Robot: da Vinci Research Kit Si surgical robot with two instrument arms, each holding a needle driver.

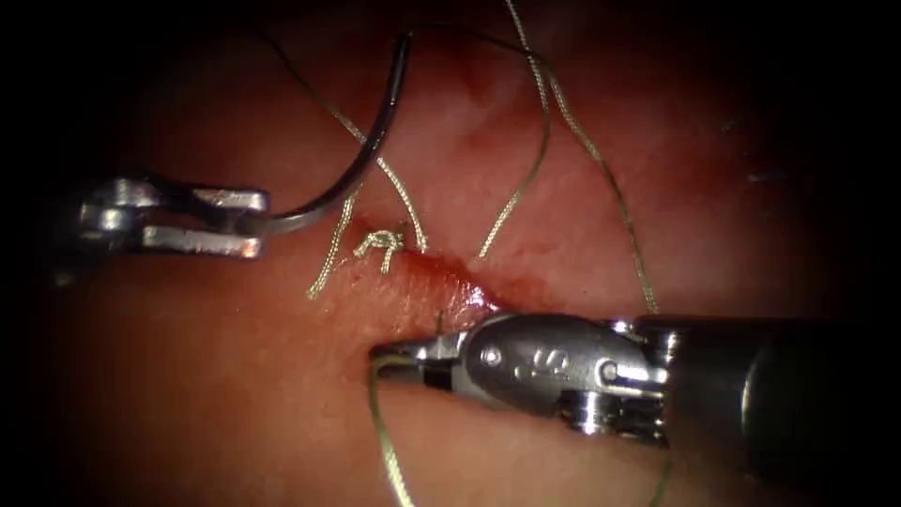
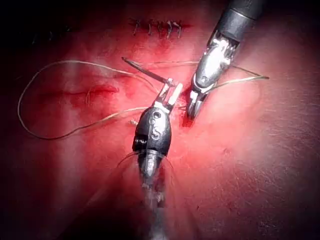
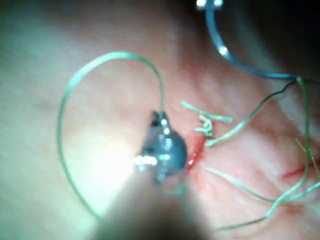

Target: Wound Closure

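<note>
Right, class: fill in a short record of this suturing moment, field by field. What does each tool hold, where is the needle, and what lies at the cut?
Left tool: jaws shut on the needle near one end of its curve.
Needle: held above the tissue, left of the cut, not in the tissue.
Right tool: jaws shut on the thread, just below the cut.
Knot: tied at the cut's left end, short ends splayed.
Red fluid: pooled along the cut.

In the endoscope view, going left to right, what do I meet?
Left end effector holding the needle's end → needle, out of the tissue → knot on the cut → right end effector shut on the thread.
</note>
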